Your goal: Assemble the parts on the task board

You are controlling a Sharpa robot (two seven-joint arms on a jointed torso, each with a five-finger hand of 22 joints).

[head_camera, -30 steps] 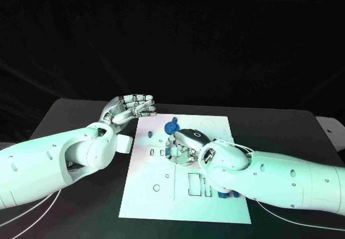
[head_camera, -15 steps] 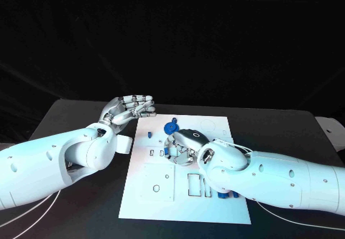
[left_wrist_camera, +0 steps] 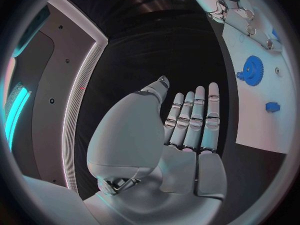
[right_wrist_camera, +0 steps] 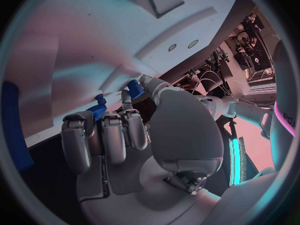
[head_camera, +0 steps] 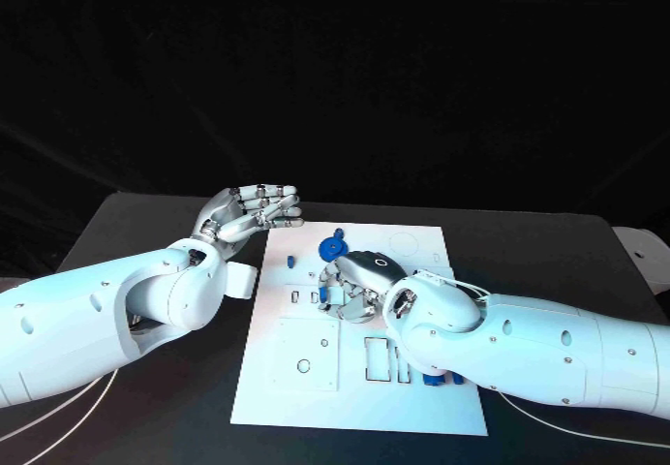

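The white task board [head_camera: 293, 392] lies in the middle of the black table. My right hand [head_camera: 360, 281] is low over the board's middle, fingers curled down, and pinches a small blue part [head_camera: 325, 294] against the board. The right wrist view shows that hand [right_wrist_camera: 125, 135] with the blue part [right_wrist_camera: 99, 110] between thumb and fingers. A blue gear [head_camera: 332, 247] stands on the board just beyond the hand. My left hand [head_camera: 258, 208] hovers by the board's far left corner and holds nothing; the left wrist view shows its fingers [left_wrist_camera: 190, 120] straight, with the gear [left_wrist_camera: 251, 70] beside them.
A small blue peg [head_camera: 290, 261] stands near the board's left edge. Several blue parts [head_camera: 436, 378] lie at the near right of the board, next to my right forearm. Rectangular slots [head_camera: 377, 356] and a round hole [head_camera: 305, 366] mark the board's near half.
My right hand has shifted slightly over the board's middle, still pinching the blue part. The left hand has not moved.
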